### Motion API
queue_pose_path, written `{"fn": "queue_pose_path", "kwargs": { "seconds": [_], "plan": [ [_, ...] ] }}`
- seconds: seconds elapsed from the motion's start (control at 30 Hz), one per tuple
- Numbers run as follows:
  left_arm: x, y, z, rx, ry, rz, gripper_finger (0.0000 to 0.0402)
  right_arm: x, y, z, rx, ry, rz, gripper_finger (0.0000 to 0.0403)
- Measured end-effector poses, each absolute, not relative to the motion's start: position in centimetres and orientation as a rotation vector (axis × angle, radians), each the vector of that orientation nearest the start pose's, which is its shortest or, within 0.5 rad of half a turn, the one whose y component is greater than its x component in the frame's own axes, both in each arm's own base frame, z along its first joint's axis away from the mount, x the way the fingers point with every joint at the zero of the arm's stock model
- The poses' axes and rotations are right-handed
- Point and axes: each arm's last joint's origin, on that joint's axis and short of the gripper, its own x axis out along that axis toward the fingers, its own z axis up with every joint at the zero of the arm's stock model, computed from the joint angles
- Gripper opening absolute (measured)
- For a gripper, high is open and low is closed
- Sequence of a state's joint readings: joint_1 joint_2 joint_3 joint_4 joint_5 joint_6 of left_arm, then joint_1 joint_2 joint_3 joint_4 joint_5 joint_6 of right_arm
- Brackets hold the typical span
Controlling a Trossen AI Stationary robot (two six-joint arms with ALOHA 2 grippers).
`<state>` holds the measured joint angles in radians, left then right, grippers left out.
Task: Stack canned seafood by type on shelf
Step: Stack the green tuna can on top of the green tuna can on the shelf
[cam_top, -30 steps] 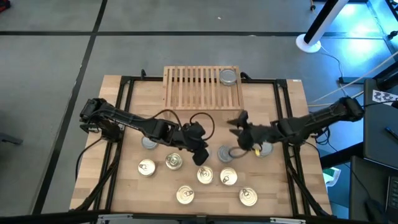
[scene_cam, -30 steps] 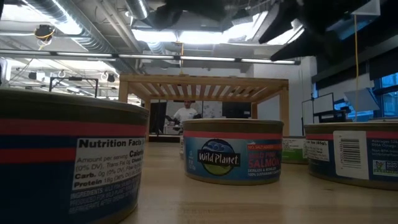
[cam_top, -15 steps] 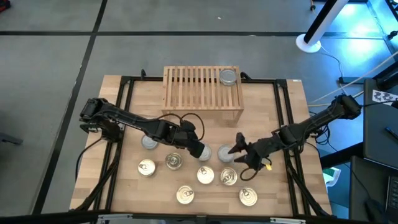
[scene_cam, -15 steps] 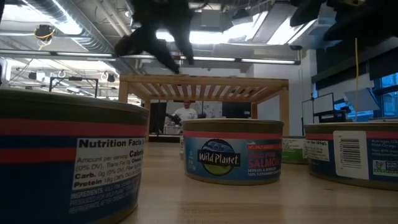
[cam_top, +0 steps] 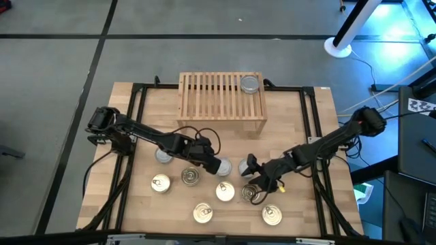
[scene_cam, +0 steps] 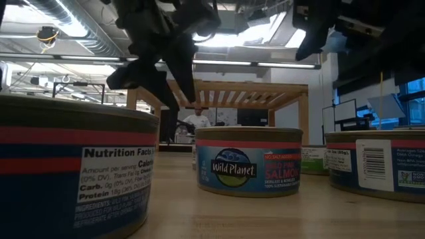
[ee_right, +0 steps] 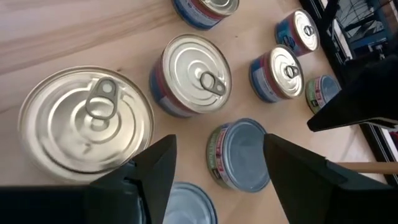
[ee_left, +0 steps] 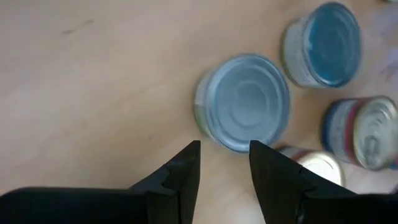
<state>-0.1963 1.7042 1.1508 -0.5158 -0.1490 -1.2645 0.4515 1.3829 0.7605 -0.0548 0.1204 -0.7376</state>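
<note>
From my remote station, nearest the front edge of the table point(cam_top: 320, 136) I see two gold-lidded cans, one at the front left point(cam_top: 202, 213) and one at the front right point(cam_top: 272, 216). Behind them runs a row of gold-lidded cans: far left point(cam_top: 160, 182), next point(cam_top: 191, 177), then centre point(cam_top: 225, 191), then one under the right gripper point(cam_top: 252, 193).

The right gripper point(cam_top: 255, 178) hangs over this row, above the gold pull-tab can point(ee_right: 86, 123). Its jaws stand wide apart and hold nothing; in the right wrist view a silver-lidded can point(ee_right: 241, 155) shows between the fingers point(ee_right: 297, 167), farther off on the table.

The left gripper point(cam_top: 216, 163) sits just behind the row, near the table's centre. Its jaws are apart with a narrow gap and clamp nothing. In the left wrist view a silver-lidded can point(ee_left: 245, 111) lies just beyond the fingertips point(ee_left: 185, 163); I cannot tell whether they touch it. A second silver-lidded can point(ee_left: 323, 43) lies beside it. In the high view these are the two silver cans at centre point(cam_top: 224, 165) and point(cam_top: 244, 167). Another silver can point(cam_top: 163, 156) rests to the left, beside the left arm.

Farthest back stands the shelf point(cam_top: 211, 95), on the table's rear edge. One silver-lidded can point(cam_top: 250, 84) sits on its slatted top at the right end
</note>
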Motion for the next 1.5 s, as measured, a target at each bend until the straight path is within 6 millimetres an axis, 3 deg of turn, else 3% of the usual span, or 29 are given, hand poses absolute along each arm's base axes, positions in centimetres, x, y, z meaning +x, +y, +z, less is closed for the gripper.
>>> {"fn": "queue_pose_path", "kwargs": {
  "seconds": [0.3, 0.43, 0.77, 1.13, 1.5],
  "plan": [
    [33.2, -6.1, 18.3, -1.007, 0.862, 0.587, 0.0131, 25.6, 12.0, 20.8, -0.898, 0.492, 0.542, 0.0243],
    [33.2, -6.1, 17.8, -1.037, 0.835, 0.574, 0.0131, 25.8, 11.9, 20.6, -0.983, 0.506, 0.479, 0.0243],
    [33.3, -5.5, 17.3, -1.039, 0.842, 0.603, 0.0131, 27.2, 12.4, 18.2, -1.076, 0.532, 0.468, 0.0243],
    [34.5, -5.7, 14.7, -1.072, 0.852, 0.606, 0.0131, 28.3, 12.7, 15.8, -1.213, 0.568, 0.452, 0.0243],
    [34.8, -5.6, 14.1, -1.088, 0.867, 0.595, 0.012, 29.1, 11.8, 15.9, -1.212, 0.545, 0.408, 0.0243]
  ]
}}
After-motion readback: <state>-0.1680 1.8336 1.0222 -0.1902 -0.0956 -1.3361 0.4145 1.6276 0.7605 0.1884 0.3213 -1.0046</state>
